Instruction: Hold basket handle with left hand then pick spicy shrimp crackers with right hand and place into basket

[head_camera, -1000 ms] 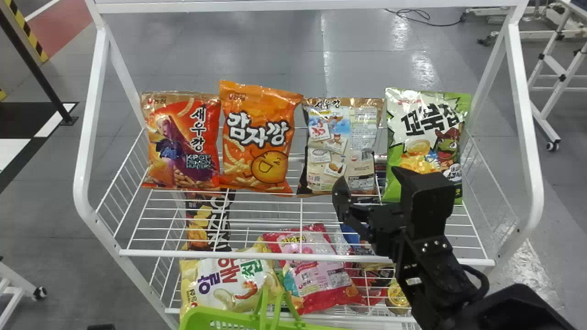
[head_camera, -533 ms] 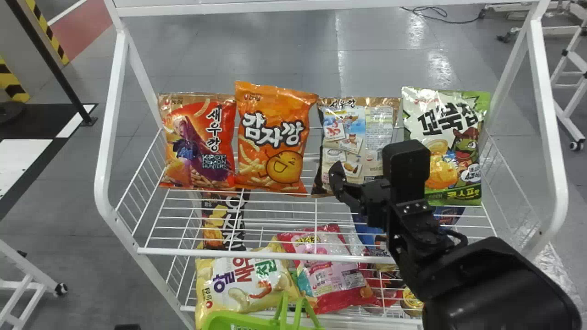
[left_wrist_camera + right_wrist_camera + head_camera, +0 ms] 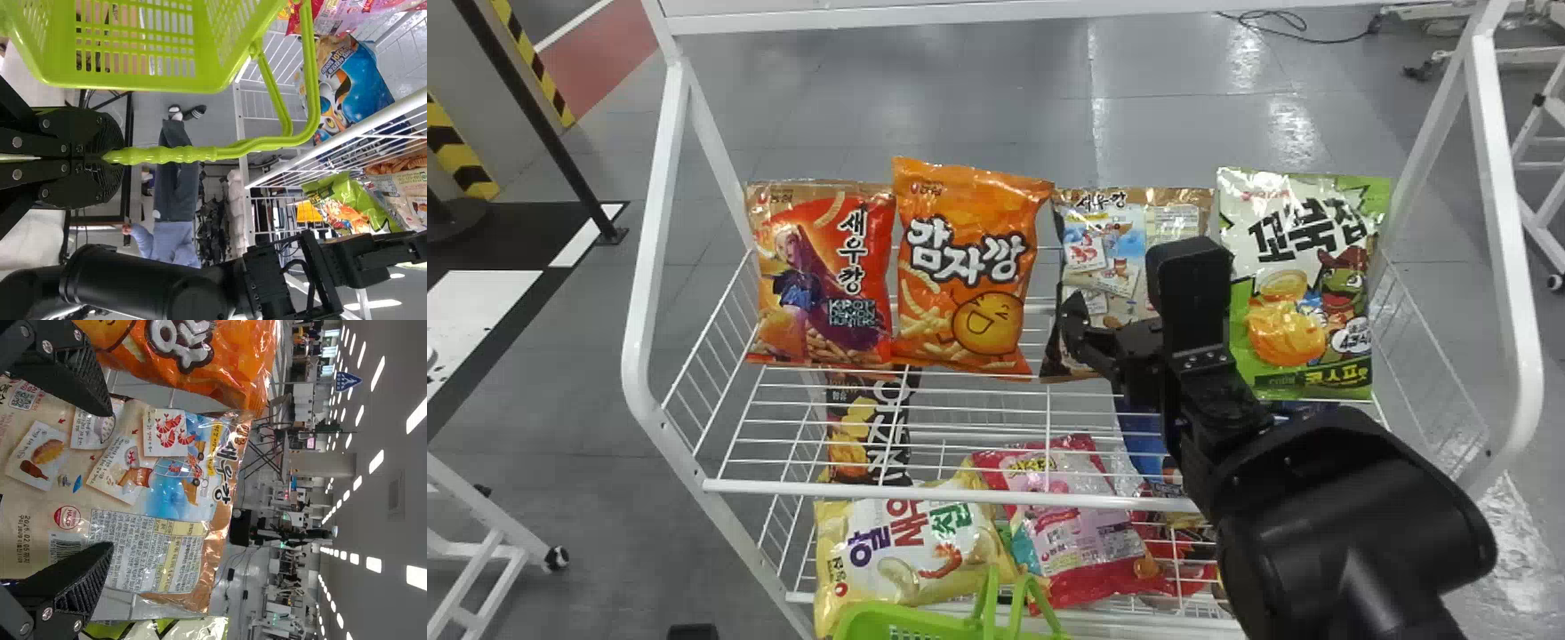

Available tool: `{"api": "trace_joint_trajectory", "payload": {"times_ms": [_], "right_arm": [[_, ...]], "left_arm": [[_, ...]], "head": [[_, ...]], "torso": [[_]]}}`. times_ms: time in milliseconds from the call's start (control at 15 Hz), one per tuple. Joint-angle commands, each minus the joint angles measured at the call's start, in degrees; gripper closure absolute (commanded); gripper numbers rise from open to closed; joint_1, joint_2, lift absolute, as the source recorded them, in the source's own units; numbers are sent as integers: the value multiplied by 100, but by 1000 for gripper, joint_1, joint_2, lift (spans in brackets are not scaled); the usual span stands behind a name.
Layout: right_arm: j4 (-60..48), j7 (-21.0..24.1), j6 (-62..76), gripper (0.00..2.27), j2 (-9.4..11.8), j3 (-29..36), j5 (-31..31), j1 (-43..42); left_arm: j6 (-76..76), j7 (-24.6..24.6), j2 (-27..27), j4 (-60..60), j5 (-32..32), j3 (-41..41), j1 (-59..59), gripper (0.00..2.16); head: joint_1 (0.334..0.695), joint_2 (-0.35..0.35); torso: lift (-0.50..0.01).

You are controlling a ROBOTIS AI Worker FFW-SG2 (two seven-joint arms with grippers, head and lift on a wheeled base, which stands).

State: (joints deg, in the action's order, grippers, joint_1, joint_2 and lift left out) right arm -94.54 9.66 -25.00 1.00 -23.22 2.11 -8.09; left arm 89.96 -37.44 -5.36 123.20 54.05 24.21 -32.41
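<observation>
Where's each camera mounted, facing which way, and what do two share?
Head view: on the head, looking forward and down at the rack; right arm shows.
Left wrist view: on the left wrist, facing past the left pincer, shut on the basket handle; right arm shows.
Right wrist view: on the right wrist, facing past the open right pincer at a shrimp cracker bag.
Head and right wrist views share that bag.
</observation>
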Motion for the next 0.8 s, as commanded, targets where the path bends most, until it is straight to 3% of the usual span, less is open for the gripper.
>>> {"api": "trace_joint_trajectory", "payload": {"times_ms": [0,67,333,600,733], "right_arm": [[164,1,-45,120,-21,2,9,-140],[164,-52,-98,235,-21,19,9,-149],[32,-96,-168,1335,5,-25,44,10],[-249,80,-256,1663,84,-42,149,159],[-293,98,-221,1679,120,-42,158,185]], "left_arm": [[7,0,-9,-68,0,-48,51,1895],[7,0,-9,-77,-44,-66,60,1895],[7,27,-9,-130,-70,-92,130,1895],[7,44,0,-156,-114,-136,156,1895],[7,53,17,-156,-123,-145,156,1895]], "head": [[695,109],[695,108],[695,105],[695,108],[695,104]], "torso": [[-37],[-37],[-37],[-37],[-37]]}}
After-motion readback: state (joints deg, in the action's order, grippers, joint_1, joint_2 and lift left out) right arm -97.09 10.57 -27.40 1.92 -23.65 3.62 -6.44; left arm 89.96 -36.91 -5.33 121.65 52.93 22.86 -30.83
